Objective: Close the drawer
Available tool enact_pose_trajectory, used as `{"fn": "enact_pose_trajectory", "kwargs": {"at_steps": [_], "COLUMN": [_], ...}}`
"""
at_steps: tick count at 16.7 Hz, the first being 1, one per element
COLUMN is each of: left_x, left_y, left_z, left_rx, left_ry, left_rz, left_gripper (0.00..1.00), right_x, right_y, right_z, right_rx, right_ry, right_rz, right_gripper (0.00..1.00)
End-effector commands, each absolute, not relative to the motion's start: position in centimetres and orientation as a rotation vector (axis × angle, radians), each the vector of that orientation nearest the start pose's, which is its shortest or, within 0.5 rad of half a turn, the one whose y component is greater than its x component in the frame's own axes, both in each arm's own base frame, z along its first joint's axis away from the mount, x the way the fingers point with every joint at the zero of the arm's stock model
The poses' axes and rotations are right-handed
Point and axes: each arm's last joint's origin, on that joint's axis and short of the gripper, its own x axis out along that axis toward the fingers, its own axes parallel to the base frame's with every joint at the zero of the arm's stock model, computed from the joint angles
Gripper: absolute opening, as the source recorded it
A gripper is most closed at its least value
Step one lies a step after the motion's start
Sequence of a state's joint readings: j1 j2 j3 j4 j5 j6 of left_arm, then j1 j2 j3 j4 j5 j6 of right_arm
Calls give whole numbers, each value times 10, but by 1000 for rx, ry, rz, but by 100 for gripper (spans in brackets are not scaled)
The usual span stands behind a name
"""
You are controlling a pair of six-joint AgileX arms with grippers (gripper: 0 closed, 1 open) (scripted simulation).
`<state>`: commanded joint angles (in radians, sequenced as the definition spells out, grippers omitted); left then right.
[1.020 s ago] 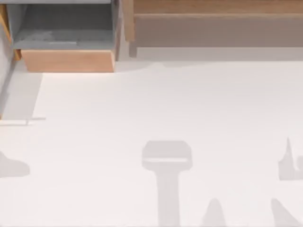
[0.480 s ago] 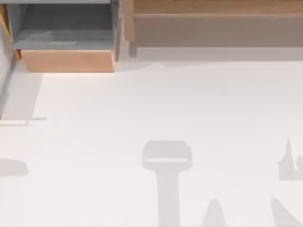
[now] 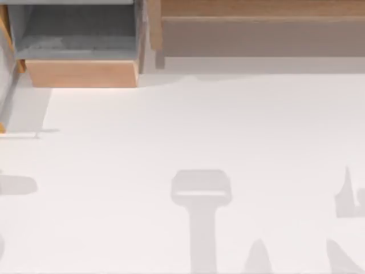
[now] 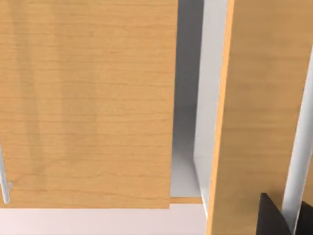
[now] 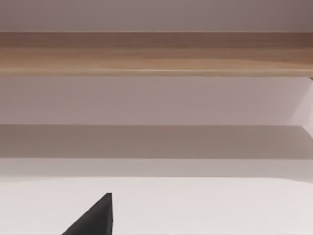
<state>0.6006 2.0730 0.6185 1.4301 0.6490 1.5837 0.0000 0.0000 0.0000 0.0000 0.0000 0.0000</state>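
Note:
The drawer (image 3: 81, 73) stands pulled out at the left edge of the top view, only its orange wooden edge and grey side showing. In the left wrist view, wooden panels (image 4: 88, 103) stand close ahead with a grey gap (image 4: 188, 122) between them. A dark part of my left gripper (image 4: 274, 220) shows beside the nearer panel (image 4: 254, 112). A dark tip of my right gripper (image 5: 95, 218) hangs over the white table, well short of the cabinet.
A long wooden cabinet (image 3: 256, 23) runs along the table's far edge, right of the drawer. The drawer's wooden edge (image 3: 3, 128) sits at the far left. Grey shadows of the arms (image 3: 201, 194) lie on the white table (image 3: 199, 125).
In the top view, the shadows at the left edge have shifted towards the far side. The drawer has too, but the right-hand shadows have not moved.

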Motion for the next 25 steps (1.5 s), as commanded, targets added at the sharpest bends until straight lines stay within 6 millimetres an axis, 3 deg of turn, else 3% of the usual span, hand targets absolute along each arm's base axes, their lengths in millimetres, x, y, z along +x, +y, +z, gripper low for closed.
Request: {"fn": "enact_pose_trajectory", "kwargs": {"at_steps": [4,10,17,22,25], "left_x": [315,320,377,377,393], "left_y": [174,172,174,175,177], "left_z": [92,87,91,88,86], "left_rx": [1558,1541,1551,1545,1541], "left_ry": [-5,11,5,17,24], "left_rz": [-23,-42,-27,-29,-31], "left_gripper": [0,0,0,0,0], "right_x": [106,106,106,106,106], "right_y": [-1,-1,-1,-1,-1], "right_z": [160,160,160,160,160], "right_rx": [0,0,0,0,0], "right_ry": [0,0,0,0,0], "right_rz": [0,0,0,0,0], "right_gripper": [100,100,100,100,100]}}
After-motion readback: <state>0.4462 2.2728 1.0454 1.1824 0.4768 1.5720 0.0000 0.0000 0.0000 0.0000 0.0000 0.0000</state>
